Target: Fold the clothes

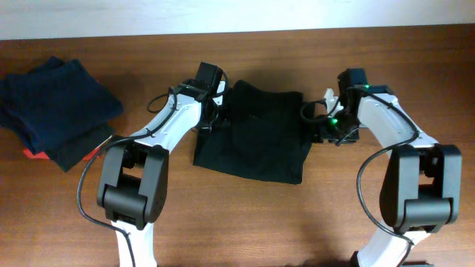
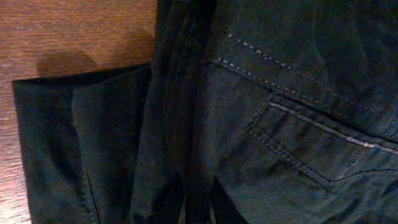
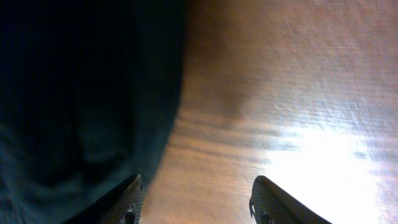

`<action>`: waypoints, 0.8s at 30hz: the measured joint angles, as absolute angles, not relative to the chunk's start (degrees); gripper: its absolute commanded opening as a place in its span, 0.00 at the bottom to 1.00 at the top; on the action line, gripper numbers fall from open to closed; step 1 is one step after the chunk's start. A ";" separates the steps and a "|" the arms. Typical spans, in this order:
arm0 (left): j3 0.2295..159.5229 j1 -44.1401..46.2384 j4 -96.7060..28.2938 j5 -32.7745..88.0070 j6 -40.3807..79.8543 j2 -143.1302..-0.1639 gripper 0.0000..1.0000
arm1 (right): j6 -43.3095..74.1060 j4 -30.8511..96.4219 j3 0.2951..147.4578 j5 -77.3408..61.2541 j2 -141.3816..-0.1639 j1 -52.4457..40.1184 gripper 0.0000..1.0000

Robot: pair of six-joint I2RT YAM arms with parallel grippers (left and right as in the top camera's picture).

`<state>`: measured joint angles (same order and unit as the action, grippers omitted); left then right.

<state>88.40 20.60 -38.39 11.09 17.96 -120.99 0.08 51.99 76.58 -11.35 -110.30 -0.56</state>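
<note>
The black jeans (image 1: 252, 137) lie in the middle of the bench (image 1: 245, 222), folded into a flat bundle that looks about as wide as it is deep, so I cannot pick out a long side. They sit right between the two arms. The left tool (image 1: 213, 117) is at the far left edge of the jeans, over the cloth. Its own camera shows dark cloth, a back pocket (image 2: 311, 143) with pale stitching, and a bit of wood in one corner. Just the tips of its fingers show at the bottom edge, closed on the cloth. The right tool (image 3: 196, 205) is at the right edge of the jeans. Its two fingers are spread apart and hold nothing. One finger is just at the edge of the cloth and the other is over bare wood. So the jeans lie toward the middle from each tool, and both arms are about as near. I think the next step is to grab the right edge too and fold again. A pile of dark blue clothes (image 1: 56, 111) sits well apart, on the far left of the bench.
</note>
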 measured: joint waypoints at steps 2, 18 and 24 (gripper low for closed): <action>88.42 20.78 -38.41 11.09 17.96 -121.10 0.09 | 0.73 49.71 76.55 -10.46 -110.87 -2.63 0.62; 91.79 17.32 -68.38 11.99 23.70 -121.23 0.01 | 8.38 46.28 78.41 1.78 -117.10 -5.30 0.58; 91.85 17.45 -50.09 12.12 20.88 -121.21 0.05 | 6.17 52.88 82.61 -2.66 -118.45 -5.19 0.59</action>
<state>91.85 17.45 -50.09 12.12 20.88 -121.21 6.17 52.88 82.61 -2.66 -118.45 -5.19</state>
